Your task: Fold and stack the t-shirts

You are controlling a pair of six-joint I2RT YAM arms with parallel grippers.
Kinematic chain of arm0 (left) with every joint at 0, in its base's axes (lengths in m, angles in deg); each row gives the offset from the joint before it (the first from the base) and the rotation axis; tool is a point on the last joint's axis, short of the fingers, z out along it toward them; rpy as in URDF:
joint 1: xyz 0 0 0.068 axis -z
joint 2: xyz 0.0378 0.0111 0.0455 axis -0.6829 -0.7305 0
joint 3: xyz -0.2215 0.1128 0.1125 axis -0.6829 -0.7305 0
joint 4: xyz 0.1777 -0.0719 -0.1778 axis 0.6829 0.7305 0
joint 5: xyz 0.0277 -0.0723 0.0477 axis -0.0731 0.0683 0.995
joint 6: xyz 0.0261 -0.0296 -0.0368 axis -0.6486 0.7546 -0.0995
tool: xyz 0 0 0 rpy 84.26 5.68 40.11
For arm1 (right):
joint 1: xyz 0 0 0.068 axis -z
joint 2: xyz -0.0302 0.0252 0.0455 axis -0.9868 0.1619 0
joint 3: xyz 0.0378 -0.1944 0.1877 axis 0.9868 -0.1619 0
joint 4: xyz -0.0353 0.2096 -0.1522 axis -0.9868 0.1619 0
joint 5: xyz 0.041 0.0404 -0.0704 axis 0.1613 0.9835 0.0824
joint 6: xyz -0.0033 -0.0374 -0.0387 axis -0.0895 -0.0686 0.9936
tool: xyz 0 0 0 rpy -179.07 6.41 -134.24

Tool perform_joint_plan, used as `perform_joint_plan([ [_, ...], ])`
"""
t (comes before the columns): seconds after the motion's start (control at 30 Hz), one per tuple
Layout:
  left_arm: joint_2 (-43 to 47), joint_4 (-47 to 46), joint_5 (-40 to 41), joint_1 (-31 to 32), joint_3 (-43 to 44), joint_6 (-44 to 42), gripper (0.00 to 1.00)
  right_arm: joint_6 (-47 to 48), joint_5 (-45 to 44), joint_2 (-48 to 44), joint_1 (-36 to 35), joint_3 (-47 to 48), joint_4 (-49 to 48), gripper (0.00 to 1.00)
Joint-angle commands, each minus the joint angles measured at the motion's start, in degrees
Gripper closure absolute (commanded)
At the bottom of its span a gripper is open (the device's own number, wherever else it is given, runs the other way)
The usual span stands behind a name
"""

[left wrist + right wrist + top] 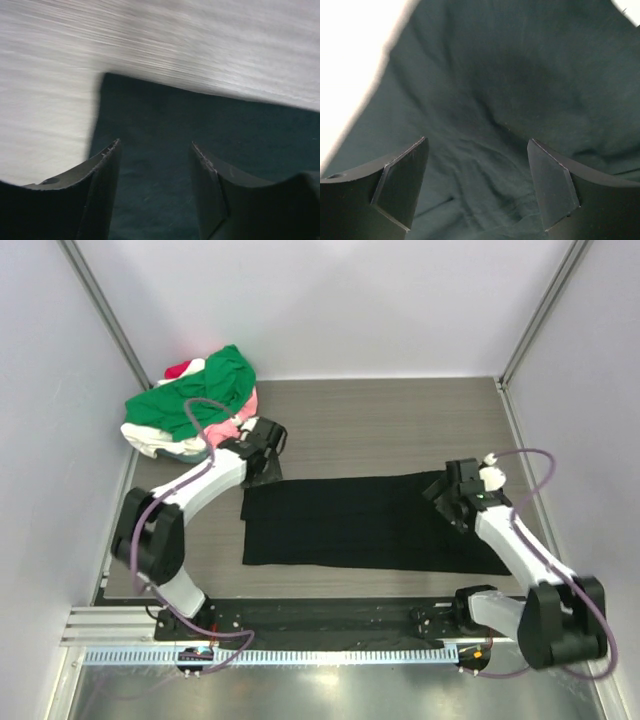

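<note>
"Five shirts, by my count. Where is the large black cloth t-shirt (360, 525)?"

"Flat on the grey wood-grain worktop (400, 430), folded into a long band. The others are heaped together just beyond the black one's far-left corner: a green shirt (205, 390) on top, with a pink shirt (240, 416), a white shirt (150, 440) and a red shirt (180, 368)."

"And the left fingers (102, 180)?"

"Spread apart above that same far-left corner, with nothing between them. Dark cloth fills the gap, and bare worktop shows past its edge."

"The right fingers (402, 180)?"

"Wide apart too, gripping nothing. They are over the black shirt's far-right corner, where the cloth lies rumpled. Whether either pair actually touches the fabric, I cannot tell."
</note>
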Motion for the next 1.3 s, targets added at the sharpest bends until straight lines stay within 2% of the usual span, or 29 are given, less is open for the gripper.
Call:
perform_joint_plan([
  [0.0, -7.67, 1.41, -3.24, 2.28, 3.47, -1.89, 0.44, 0.38, 7.36, 6.84, 0.17, 0.76, -4.64, 0.14],
  [0.1, -11.90, 1.68, -4.21, 2.73, 2.78, -1.01, 0.46, 1.16, 9.91, 14.23, 0.52, 1.46, -7.01, 0.14],
  [0.23, -12.35, 2.56, -4.73, 2.90, -0.65, 1.19, 0.47, 4.33, 10.62, 24.50, 0.87, 5.68, -9.12, 0.14],
  [0.4, -9.19, 2.83, -7.36, 3.34, -7.59, 5.14, 0.50, 6.62, 13.43, 41.36, 1.40, 17.44, -9.12, 0.15],
  [0.5, -6.21, 0.64, -12.72, 5.79, -14.00, 9.70, 0.50, 7.32, 16.85, 51.03, 1.22, 27.45, -8.77, 0.16],
  [0.53, -3.84, -0.33, -15.95, 6.85, -15.76, 11.19, 0.50, 8.02, 19.29, 53.86, 0.96, 33.57, -8.86, 0.17],
  [0.6, -1.81, -4.44, -19.66, 11.59, -20.51, 17.08, 0.50, 9.25, 24.14, 61.57, -0.79, 40.80, -8.60, 0.17],
  [0.63, -1.02, -6.21, -20.89, 13.61, -21.83, 19.36, 0.50, 9.95, 26.07, 64.06, -1.76, 48.67, -8.51, 0.18],
  [0.67, -0.40, -9.54, -25.52, 17.89, -23.06, 23.30, 0.50, 11.44, 29.39, 66.52, -3.51, 52.84, -8.25, 0.18],
  [0.77, -1.00, -13.25, -28.90, 25.63, -22.12, 28.25, 0.50, 12.85, 34.15, 76.53, -7.11, 69.54, -5.00, 0.18],
  [0.83, -1.27, -13.35, -28.55, 28.38, -20.88, 30.80, 0.50, 13.29, 34.96, 82.24, -8.44, 80.23, -1.85, 0.17],
  [0.97, -1.80, -11.86, -27.15, 31.20, -18.15, 31.43, 0.50, 12.69, 34.70, 86.48, -9.94, 89.26, 0.10, 0.13],
  [1.07, -2.15, -8.70, -24.69, 31.20, -16.66, 29.93, 0.50, 12.07, 32.42, 86.32, -9.76, 89.53, 0.19, 0.12],
  [1.27, 0.74, -4.13, -21.35, 31.29, -14.55, 28.53, 0.49, 13.73, 34.43, 84.30, -9.94, 90.84, 0.28, 0.10],
])
